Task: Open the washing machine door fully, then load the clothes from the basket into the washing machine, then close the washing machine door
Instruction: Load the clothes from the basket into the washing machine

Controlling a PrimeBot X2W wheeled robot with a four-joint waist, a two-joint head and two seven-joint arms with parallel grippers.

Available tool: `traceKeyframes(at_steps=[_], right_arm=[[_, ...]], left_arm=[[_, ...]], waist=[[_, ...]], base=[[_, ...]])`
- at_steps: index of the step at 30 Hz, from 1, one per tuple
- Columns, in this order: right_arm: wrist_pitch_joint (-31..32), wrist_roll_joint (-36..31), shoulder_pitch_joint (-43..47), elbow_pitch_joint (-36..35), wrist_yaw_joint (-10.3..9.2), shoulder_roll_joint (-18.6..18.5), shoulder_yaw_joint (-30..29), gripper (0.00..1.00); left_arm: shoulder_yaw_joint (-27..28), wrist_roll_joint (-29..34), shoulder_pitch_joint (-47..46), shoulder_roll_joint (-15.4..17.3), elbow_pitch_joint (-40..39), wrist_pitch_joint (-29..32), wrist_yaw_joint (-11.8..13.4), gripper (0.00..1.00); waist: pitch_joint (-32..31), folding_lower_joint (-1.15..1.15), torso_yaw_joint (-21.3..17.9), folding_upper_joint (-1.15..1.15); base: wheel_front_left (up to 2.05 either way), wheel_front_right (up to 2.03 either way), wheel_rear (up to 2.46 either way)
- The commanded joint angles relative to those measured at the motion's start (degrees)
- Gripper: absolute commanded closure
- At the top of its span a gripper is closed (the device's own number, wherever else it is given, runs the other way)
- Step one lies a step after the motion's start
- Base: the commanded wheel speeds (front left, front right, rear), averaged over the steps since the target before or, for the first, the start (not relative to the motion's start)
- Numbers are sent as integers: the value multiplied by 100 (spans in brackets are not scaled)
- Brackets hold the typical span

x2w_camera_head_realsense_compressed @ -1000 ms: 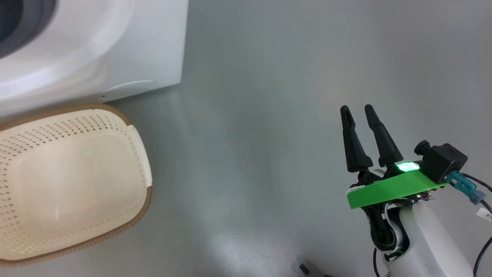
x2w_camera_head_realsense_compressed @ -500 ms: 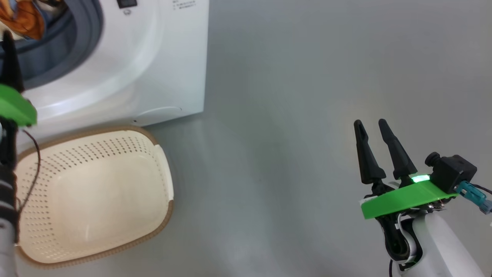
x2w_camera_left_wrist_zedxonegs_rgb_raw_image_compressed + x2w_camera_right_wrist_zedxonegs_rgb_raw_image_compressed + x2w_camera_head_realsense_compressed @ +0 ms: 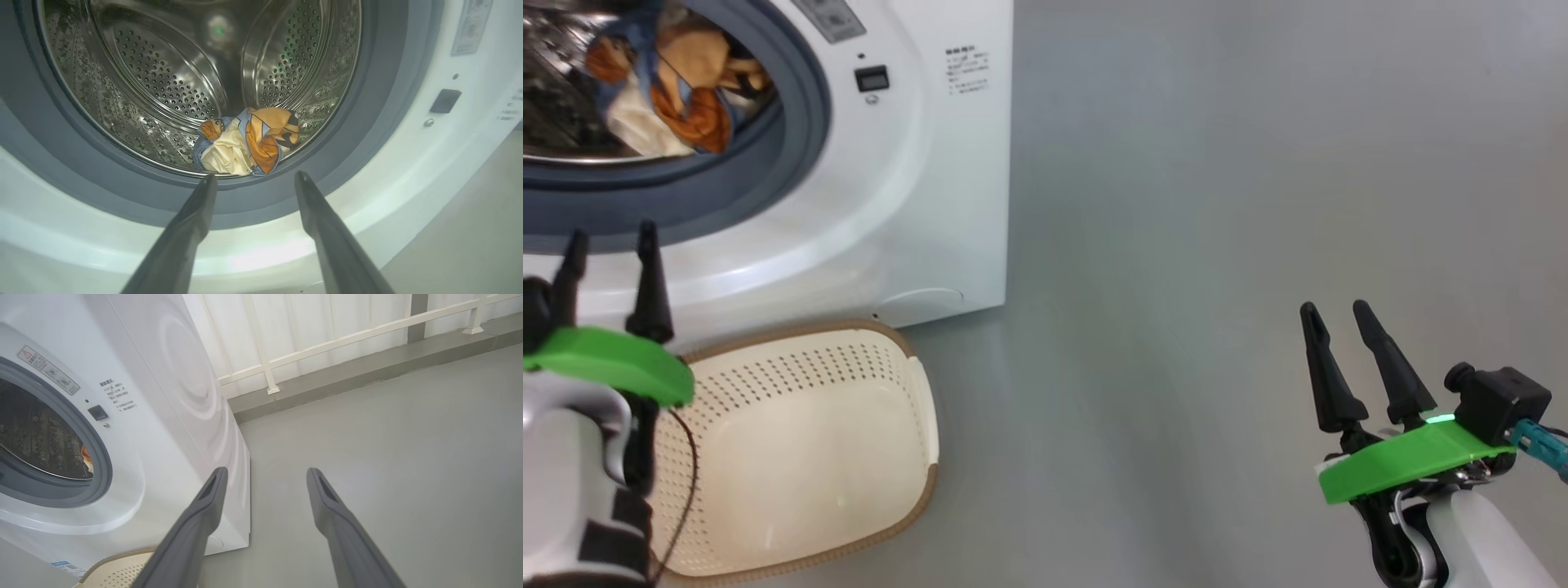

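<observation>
Left jaws wide apart, empty, before the washing machine (image 3: 931,163) | right jaws wide apart, empty, above floor (image 3: 1176,245) | clothes (image 3: 245,143) lay in drum (image 3: 163,81) | basket (image 3: 809,380) stood beside machine

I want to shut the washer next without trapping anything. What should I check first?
1. Basket empty: ok.
2. Clothes inside the drum: ok, though near its front lip.
3. Grey door seal free of cloth: ok.
4. Left claw open, holding nothing, outside the opening: ok.
5. Right claw open and empty over the floor: ok.
6. Door position and swing path: cannot tell.
</observation>
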Motion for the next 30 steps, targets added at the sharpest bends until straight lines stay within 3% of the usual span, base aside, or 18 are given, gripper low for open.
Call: traceKeyframes(at_steps=[1,13,30], right_arm=[[-46,-11,85,-101,32,-100,105,0],[-46,14,379,-70,32,-318,40,0],[-46,19,609,-161,32,-447,-114,0]], left_arm=[[161,-7,139,196,-212,-52,-8,0],[463,254,1339,-203,-1271,-52,-10,0],[877,344,2832,-681,-2750,-52,-11,0]], waist=[[-232,0,175,0],[-678,0,471,0],[-835,0,613,0]], base=[[0,0,0],[0,0,0],[0,0,0]])
